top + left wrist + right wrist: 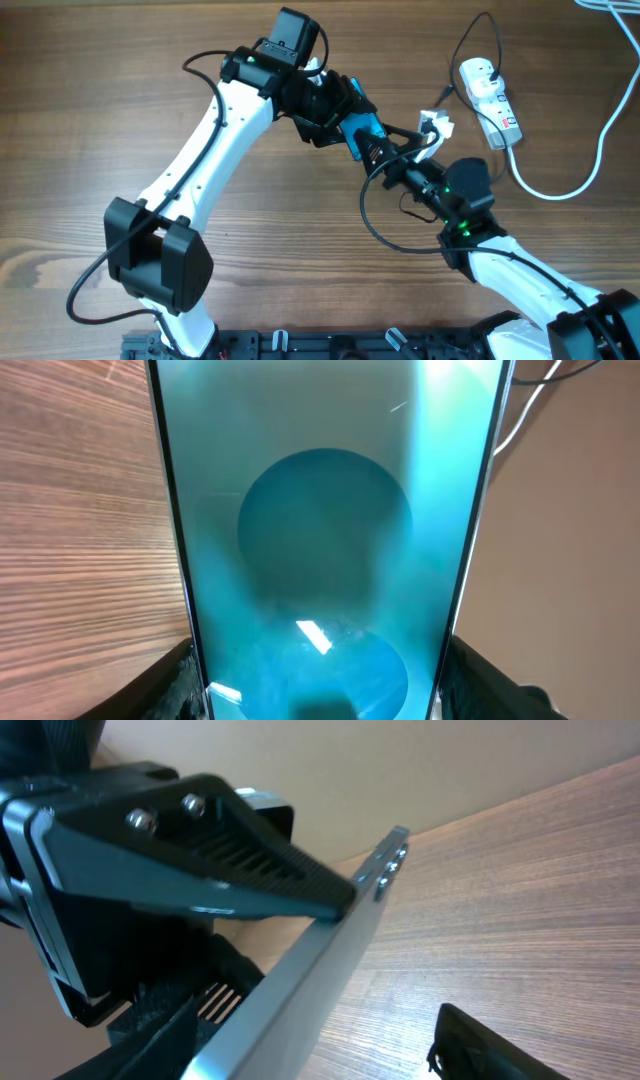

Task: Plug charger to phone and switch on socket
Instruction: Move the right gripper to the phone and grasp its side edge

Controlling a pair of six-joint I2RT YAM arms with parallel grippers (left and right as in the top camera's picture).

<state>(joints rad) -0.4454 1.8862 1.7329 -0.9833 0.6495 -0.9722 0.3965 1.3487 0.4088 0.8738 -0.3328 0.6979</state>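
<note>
The phone (360, 131), turquoise-screened, is held above the table with my left gripper (335, 112) shut on it. In the left wrist view its screen (320, 530) fills the frame between my two black fingers (172, 685). My right gripper (388, 163) is at the phone's lower end. In the right wrist view the phone's silvery edge (330, 965) runs between my open right fingers, and the right-hand finger (490, 1045) stands clear of it. The charger's thin black cable (458, 50) loops from the white socket (490, 100) at the back right. Its plug tip is hidden.
A thick white cord (600, 150) curves from the socket toward the right edge. A small white piece (436, 128) sits on the right gripper. The left gripper's black finger (200, 850) lies close above the phone edge. Wooden table (100, 100) all round.
</note>
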